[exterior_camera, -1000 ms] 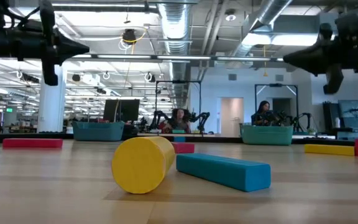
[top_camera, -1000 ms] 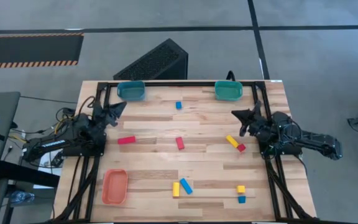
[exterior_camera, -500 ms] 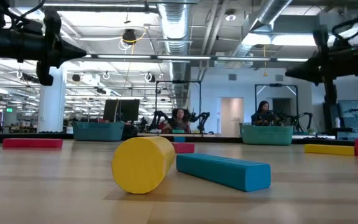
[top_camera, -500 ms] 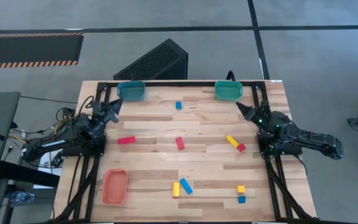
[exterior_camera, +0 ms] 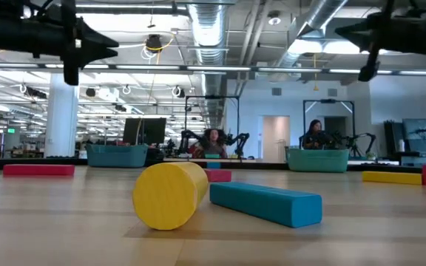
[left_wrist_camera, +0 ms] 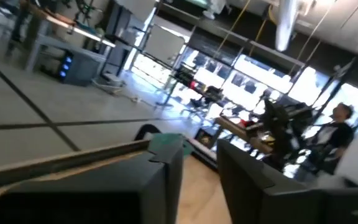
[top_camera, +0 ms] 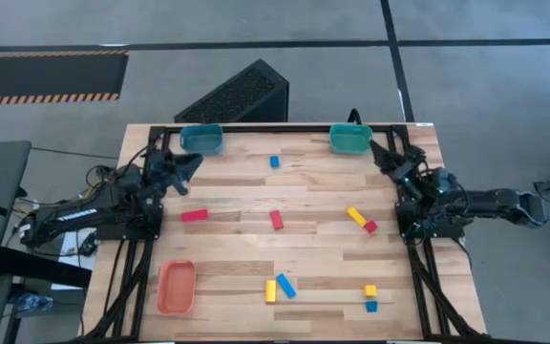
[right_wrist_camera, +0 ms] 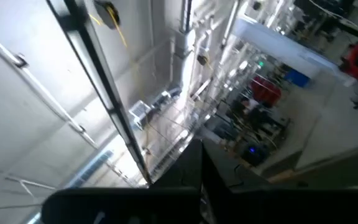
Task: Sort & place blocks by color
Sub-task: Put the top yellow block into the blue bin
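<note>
Left gripper (top_camera: 187,162) raised at left edge of tabletop (top_camera: 237,258), just below teal tray (top_camera: 201,139); fingers apart in left wrist view, holding nothing. Right gripper (top_camera: 382,153) raised at right edge beside green tray (top_camera: 351,139); fingers look pressed together in right wrist view, nothing between them. Both high over the wood in low view, well apart from every block; both arms moving at the sides, clear of the work area, no pick begun.

Trays at frame margins: two along top edge, orange tray (top_camera: 176,287) lower left. Likely one per colour, kept at the rim to leave the middle free. Nothing visible in any of them, so sorting judged not started.

Blocks loose across the middle and lower half:
- red bar (top_camera: 195,215), centre left, long axis near left-right.
- second red bar (top_camera: 276,220), centre, long axis near up-down.
- yellow bar (top_camera: 356,216), centre right, diagonal upper left to lower right; red cube (top_camera: 371,226) touching its lower end.
- yellow piece (top_camera: 270,290), bottom centre, up-down; round end showing in low view.
- blue bar (top_camera: 285,285) just beside it, diagonal.
- blue cube (top_camera: 274,161), top centre.
- yellow cube (top_camera: 370,290) over second blue cube (top_camera: 371,306), lower right, near each other.
</note>
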{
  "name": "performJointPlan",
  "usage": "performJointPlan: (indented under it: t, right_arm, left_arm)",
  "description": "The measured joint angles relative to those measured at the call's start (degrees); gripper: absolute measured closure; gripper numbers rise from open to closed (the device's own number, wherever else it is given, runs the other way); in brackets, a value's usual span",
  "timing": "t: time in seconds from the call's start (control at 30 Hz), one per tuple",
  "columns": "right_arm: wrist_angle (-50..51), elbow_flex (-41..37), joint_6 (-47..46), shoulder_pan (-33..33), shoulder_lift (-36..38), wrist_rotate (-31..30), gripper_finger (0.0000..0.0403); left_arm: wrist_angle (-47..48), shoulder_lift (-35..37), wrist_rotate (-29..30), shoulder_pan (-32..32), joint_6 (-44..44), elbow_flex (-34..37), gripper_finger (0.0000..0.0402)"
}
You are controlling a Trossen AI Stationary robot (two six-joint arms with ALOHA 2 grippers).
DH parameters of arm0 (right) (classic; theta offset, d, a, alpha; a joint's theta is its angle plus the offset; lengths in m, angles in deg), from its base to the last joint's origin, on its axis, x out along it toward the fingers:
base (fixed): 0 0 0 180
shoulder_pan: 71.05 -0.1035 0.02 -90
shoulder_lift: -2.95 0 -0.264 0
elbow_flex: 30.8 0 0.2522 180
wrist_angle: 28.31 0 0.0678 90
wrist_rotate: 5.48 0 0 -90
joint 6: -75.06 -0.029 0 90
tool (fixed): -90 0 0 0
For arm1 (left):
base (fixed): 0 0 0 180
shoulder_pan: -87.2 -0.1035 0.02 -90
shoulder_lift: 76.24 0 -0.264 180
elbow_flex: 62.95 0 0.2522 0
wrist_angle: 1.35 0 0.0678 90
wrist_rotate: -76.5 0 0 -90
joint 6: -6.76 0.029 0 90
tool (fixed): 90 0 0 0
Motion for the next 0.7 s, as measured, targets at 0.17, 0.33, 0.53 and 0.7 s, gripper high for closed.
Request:
performJointPlan:
  t: [0.17, 0.33, 0.53, 0.7]
  right_arm:
    - [0.9, 6.4, -2.8, -2.2, -13.7, -0.6, 0.0374]
    - [0.7, 15.7, 0.2, -2.1, -29.9, -3.4, 0.0365]
    - [3.5, 29.7, -1.2, 4.1, -41.1, 8.9, 0.0328]
    - [34.4, 46.4, 3.6, 5.2, -43.6, 19.1, 0.0297]
  left_arm:
    - [0.5, -8.8, -1.6, -3.1, 2.4, -5.8, 0.0265]
    - [3.4, -19.0, -7.9, -6.9, 6.3, -13.0, 0.0249]
    - [12.2, -26.4, -15.5, -10.2, 9.8, -23.2, 0.0248]
    - [21.6, -29.4, -19.6, -12.4, 16.7, -29.8, 0.0248]
